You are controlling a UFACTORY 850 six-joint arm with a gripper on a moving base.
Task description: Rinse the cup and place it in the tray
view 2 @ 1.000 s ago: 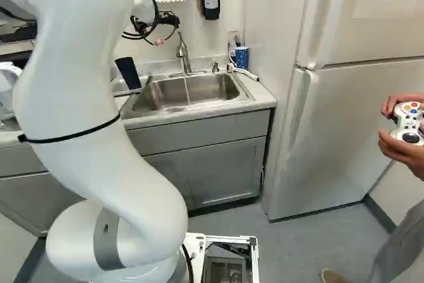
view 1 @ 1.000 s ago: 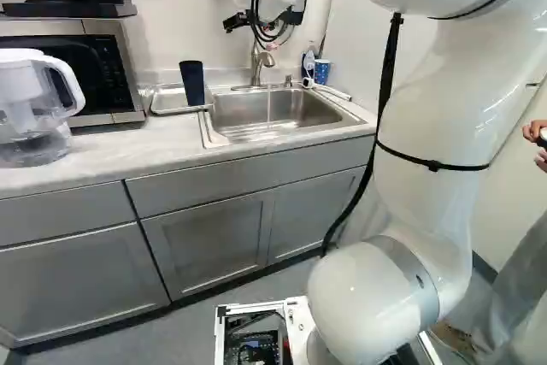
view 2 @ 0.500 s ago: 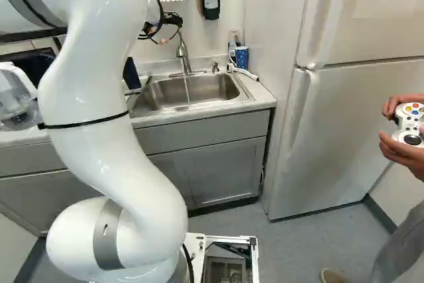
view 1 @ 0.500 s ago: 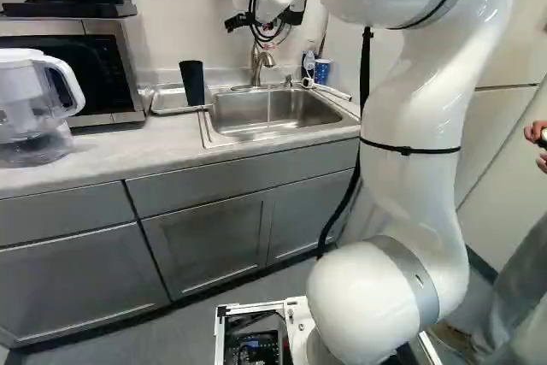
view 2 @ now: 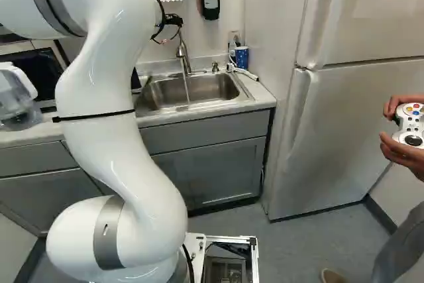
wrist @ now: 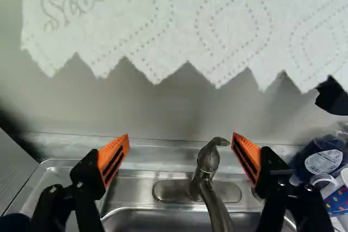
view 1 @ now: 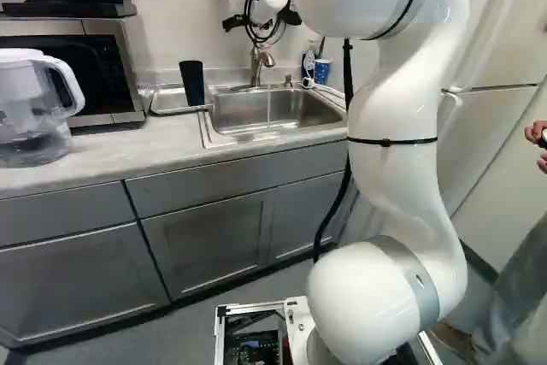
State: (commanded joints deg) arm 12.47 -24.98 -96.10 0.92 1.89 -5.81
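1. Moved: my arm (view 1: 389, 177). Upper links swung leftward in the left base view against the joint at the foot; base same place. In the right base view they now cover most of the cup (view 1: 192, 83); the cup itself hasn't shifted.
2. Hand (wrist: 180, 137): open, nothing gripped. Orange pads wide apart, tap (wrist: 209, 161) showing between and beyond them, paper towel (wrist: 163, 25) hanging ahead.
3. Sink (view 1: 295, 104): thin water stream (view 2: 187, 89) running into it from the tap.
4. Cup: dark, tall, upright at the tray (view 1: 167, 100), beside the sink on the counter (view 1: 102, 144). Well away from my pads.
5. Handling, my guess: light, fairly stiff plastic, smooth, slippery if wet. Tall and narrow, so a nudge up high could tip it. I'd take the side walls around mid-height, pads opposite each other, modest squeeze, rim left free.
6. Hard to see: cup's inside and any wetness, so I can't say if it's rinsed. Can't tell exactly how its foot sits on the tray either. Dark rounded edge (wrist: 15, 222) beside a finger in the wrist view is cut off; maybe the cup. In the left base view cables clutter the hand.
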